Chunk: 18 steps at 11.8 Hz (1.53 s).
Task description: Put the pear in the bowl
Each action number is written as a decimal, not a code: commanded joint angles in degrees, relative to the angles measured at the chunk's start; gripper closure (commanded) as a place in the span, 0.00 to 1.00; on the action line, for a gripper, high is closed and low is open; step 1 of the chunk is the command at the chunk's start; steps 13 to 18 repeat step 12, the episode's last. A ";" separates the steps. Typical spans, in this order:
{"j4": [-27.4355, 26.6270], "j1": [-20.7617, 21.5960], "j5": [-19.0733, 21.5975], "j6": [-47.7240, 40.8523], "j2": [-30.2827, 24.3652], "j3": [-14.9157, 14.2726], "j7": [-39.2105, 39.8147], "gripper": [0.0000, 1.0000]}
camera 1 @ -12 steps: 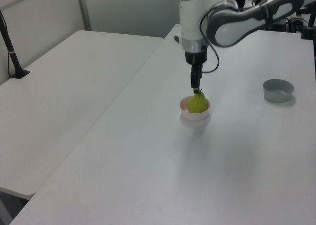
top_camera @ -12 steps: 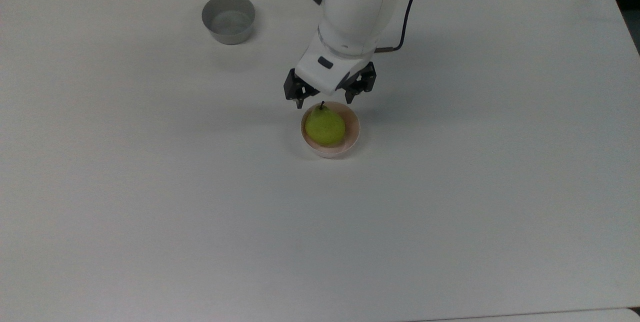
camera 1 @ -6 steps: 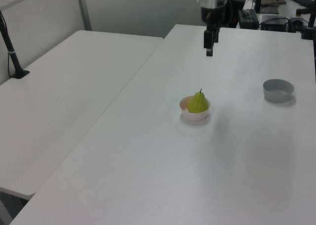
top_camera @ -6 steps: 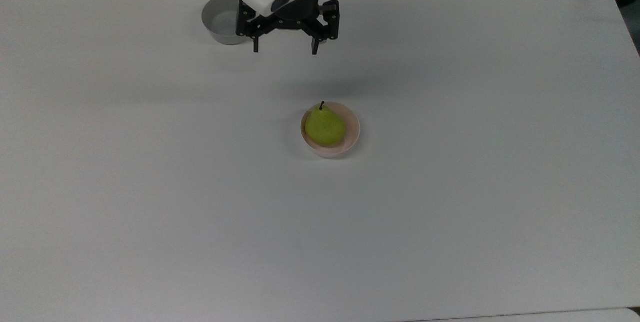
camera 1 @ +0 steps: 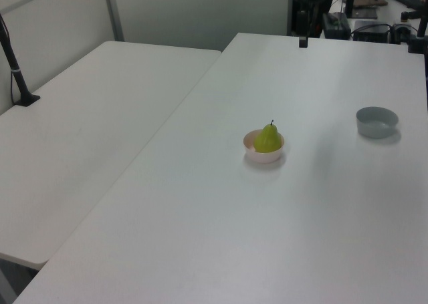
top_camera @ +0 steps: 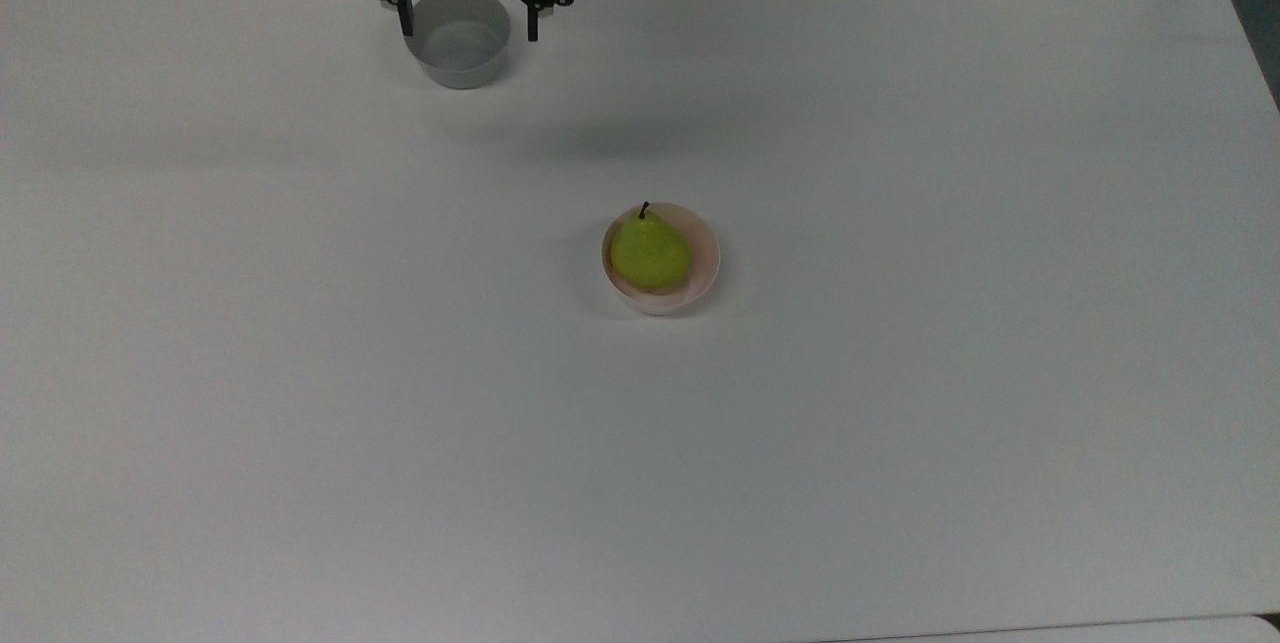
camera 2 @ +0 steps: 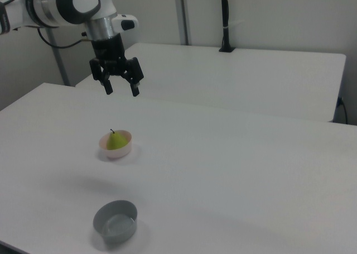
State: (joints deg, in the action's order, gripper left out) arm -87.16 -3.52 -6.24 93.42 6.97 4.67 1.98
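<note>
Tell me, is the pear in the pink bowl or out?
In. The pear sits inside the pink bowl, stem up; the open gripper hangs apart.

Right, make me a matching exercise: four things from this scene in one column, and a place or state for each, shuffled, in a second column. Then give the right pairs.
Things:
1. pear
2. pink bowl
3. grey bowl
4. gripper

Places or states:
A. holds nothing, sits near the top view's upper edge
B. open, raised above the table and holding nothing
C. stands stem-up inside a bowl
D. sits mid-table with fruit in it

Pairs: 1-C, 2-D, 3-A, 4-B
</note>
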 commanded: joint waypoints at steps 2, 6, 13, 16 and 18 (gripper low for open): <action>-1.08 3.07 1.84 -1.32 -2.05 -3.86 0.74 0.00; -1.26 5.54 3.43 -1.40 -2.58 -6.69 0.04 0.00; -1.17 5.46 3.34 -1.49 -2.58 -6.69 -0.31 0.00; -1.17 5.46 3.34 -1.49 -2.58 -6.69 -0.31 0.00; -1.17 5.46 3.34 -1.49 -2.58 -6.69 -0.31 0.00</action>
